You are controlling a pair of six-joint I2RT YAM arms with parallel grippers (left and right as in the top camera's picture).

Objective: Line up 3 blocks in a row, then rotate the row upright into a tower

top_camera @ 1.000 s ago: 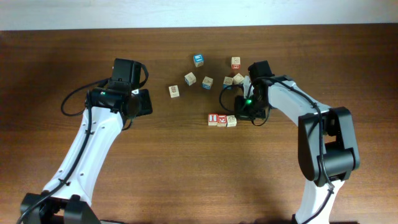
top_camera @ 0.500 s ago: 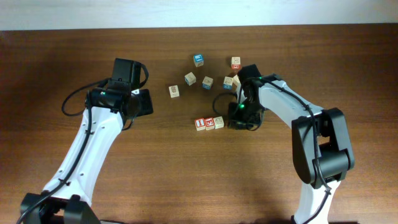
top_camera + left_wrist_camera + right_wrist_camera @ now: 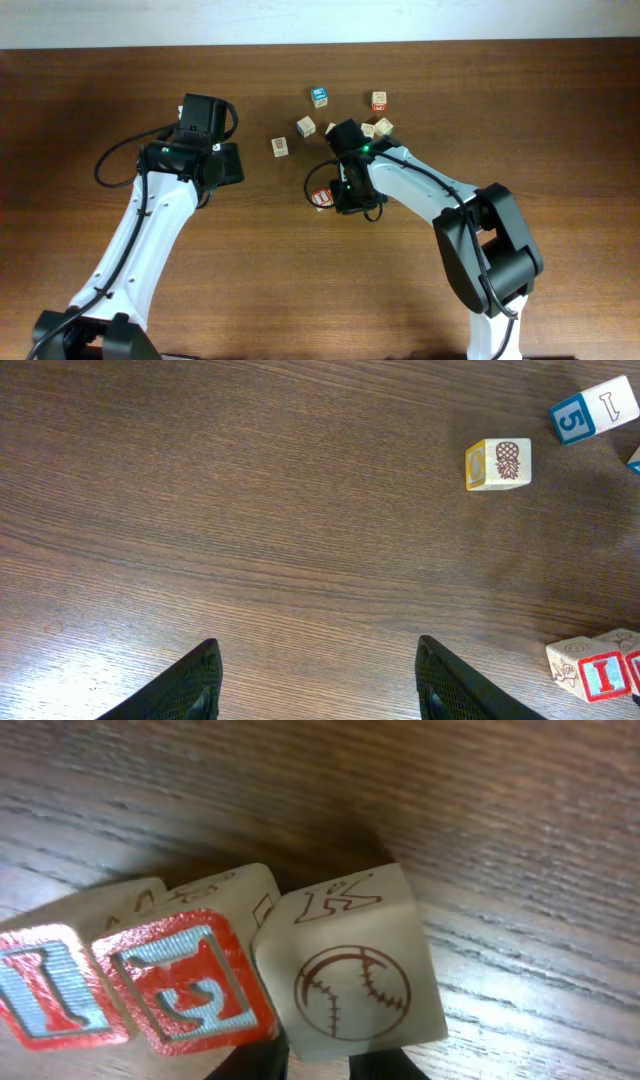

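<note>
Three blocks lie in a row in the right wrist view: a red-and-white one, a second red-and-white one and a cream baseball block. My right gripper is pressed against the cream block's near side. That block covers its fingertips, and only a narrow gap shows between the fingers. From overhead the right gripper hides most of the row, and only the end red block shows. My left gripper is open over bare wood, left of the row.
Loose cubes lie behind the row: a blue-faced one, one with a red mark, and pale ones. The left wrist view shows a pineapple cube and a blue "5" cube.
My right gripper has swept left across the table, and the row of three blocks has moved left with it. The left jaws stand a little wider, and that arm has stayed put.
</note>
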